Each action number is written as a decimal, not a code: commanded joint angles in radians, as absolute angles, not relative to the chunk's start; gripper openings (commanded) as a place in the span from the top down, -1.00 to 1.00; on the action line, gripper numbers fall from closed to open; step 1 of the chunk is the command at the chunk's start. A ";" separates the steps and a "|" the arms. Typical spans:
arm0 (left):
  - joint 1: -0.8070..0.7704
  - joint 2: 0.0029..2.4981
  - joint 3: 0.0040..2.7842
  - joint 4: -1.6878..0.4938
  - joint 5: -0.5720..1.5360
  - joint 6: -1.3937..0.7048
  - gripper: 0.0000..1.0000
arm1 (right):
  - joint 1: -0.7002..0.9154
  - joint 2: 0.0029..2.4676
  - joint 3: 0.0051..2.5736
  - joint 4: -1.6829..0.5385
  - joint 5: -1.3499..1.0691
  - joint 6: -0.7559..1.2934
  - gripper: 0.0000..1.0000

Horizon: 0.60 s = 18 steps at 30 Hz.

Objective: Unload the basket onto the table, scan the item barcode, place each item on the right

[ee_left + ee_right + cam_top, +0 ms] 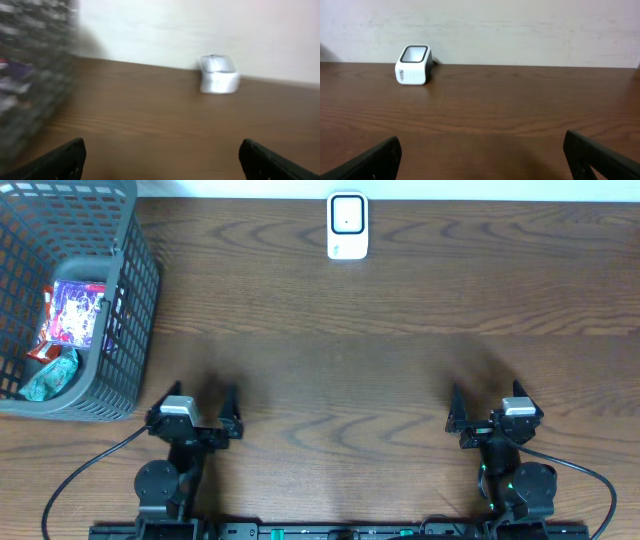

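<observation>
A white barcode scanner (347,226) stands at the table's far edge, its dark-rimmed window facing up; it also shows in the left wrist view (218,74) and the right wrist view (413,65). The items lie in a grey mesh basket (140,290) at the far left: a purple-and-white packet (78,312) and a teal packet (50,377). My left gripper (203,398) (162,155) is open and empty near the front edge, just right of the basket. My right gripper (482,150) (488,398) is open and empty at the front right.
The basket's wall (30,75) appears blurred at the left of the left wrist view. A pale wall runs behind the table's far edge. Black cables trail from both grippers toward the front edge.
</observation>
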<state>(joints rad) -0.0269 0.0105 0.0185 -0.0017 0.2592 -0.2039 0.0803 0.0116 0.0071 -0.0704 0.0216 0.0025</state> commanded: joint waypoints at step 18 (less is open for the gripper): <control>-0.025 0.527 0.792 0.279 0.305 -0.149 -0.95 | 0.078 0.007 0.005 -0.075 0.020 -0.008 -0.98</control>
